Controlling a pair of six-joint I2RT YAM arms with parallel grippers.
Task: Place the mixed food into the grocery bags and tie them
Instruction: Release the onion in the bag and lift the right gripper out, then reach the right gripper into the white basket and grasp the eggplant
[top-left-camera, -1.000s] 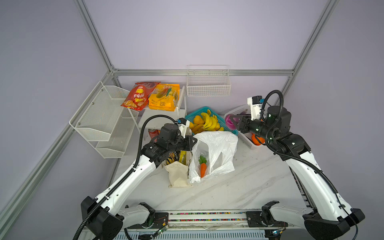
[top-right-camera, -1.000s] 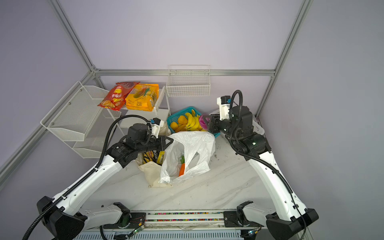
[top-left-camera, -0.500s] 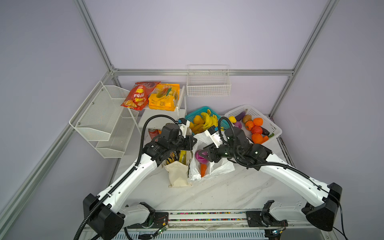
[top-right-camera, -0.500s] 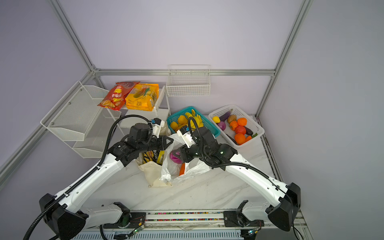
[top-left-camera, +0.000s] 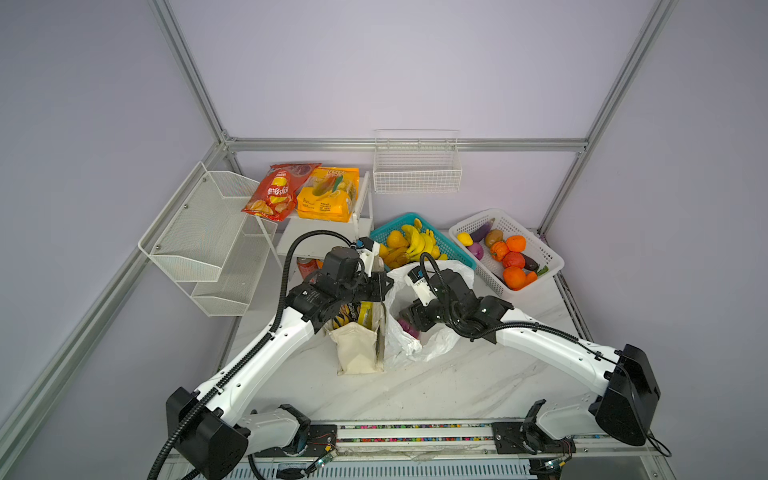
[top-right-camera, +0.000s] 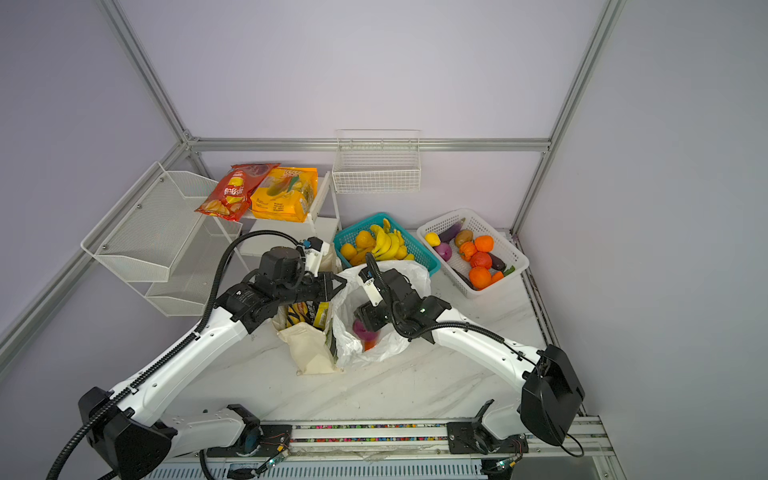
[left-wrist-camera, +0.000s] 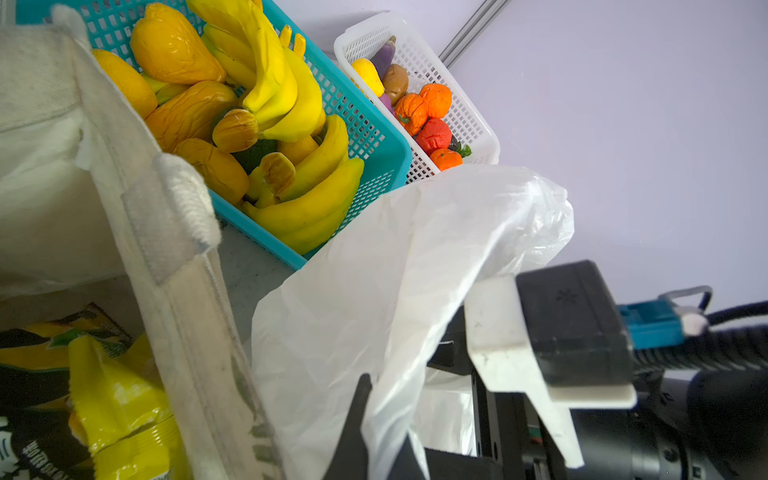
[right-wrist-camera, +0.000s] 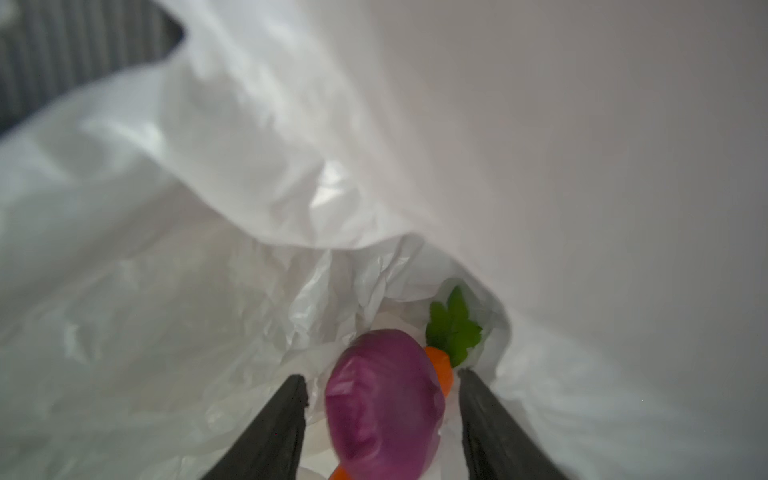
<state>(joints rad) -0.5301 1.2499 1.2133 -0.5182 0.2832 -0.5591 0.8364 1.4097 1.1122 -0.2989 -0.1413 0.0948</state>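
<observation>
Your right end effector (right-wrist-camera: 382, 374) just opened, so the purple veggie (right-wrist-camera: 382, 409) sits loose in the white bag (right-wrist-camera: 208, 187) that your left end effector (top-left-camera: 382, 286) pinches.

The plastic carrier bag (left-wrist-camera: 374, 291) is thin, crinkly and half see-through, the canvas tote (left-wrist-camera: 174, 257) coarse matt woven cloth, the bananas (left-wrist-camera: 291, 95) smooth and faintly shiny, the teal basket (left-wrist-camera: 374, 137) glossy plastic lattice, and the purple toy vegetable (right-wrist-camera: 382, 399), blurred, seems waxy-smooth.
</observation>
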